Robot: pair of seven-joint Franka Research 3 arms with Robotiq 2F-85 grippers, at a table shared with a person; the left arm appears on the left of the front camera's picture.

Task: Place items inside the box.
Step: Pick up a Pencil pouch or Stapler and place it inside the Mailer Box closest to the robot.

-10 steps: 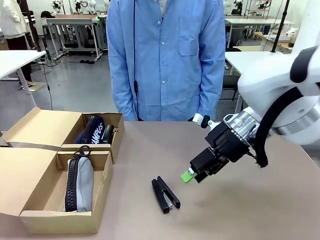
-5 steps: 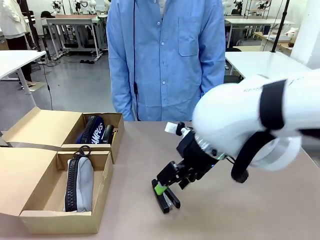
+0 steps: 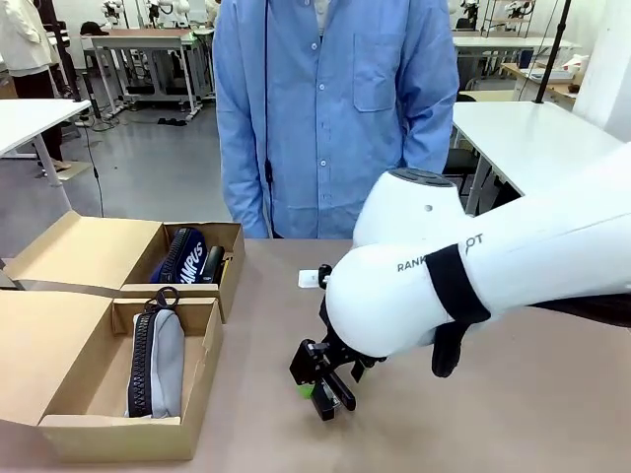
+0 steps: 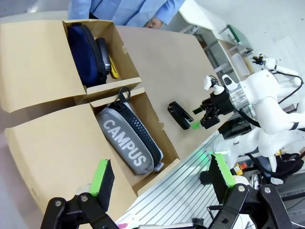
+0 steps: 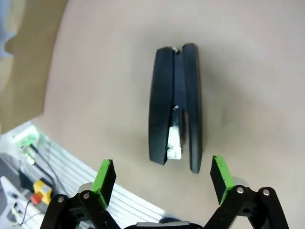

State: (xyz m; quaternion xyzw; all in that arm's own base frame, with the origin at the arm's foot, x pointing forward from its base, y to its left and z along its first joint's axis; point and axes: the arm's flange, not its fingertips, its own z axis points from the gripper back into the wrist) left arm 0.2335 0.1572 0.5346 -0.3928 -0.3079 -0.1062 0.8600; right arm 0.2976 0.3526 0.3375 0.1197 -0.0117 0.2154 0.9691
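The right end effector (image 3: 314,380) hangs low over the desk (image 3: 513,414) with its fingers spread wide, pinching nothing. The black stapler (image 5: 160,109) lies on its side on the desk just ahead of its green pads (image 5: 106,174), in line with the gap between them. To that end effector's left stand two open cardboard boxes. The closer box (image 3: 118,434) holds the grey CAMPUS pencil case (image 4: 128,148). The farther box (image 3: 233,268) holds the navy pencil case (image 4: 86,47), a second black stapler (image 4: 102,50) and an edge of the yellow utility knife (image 4: 113,70). The left end effector (image 4: 161,172) hovers above the boxes, spread and empty. A person (image 3: 335,118) in a blue shirt stands beyond the desk.
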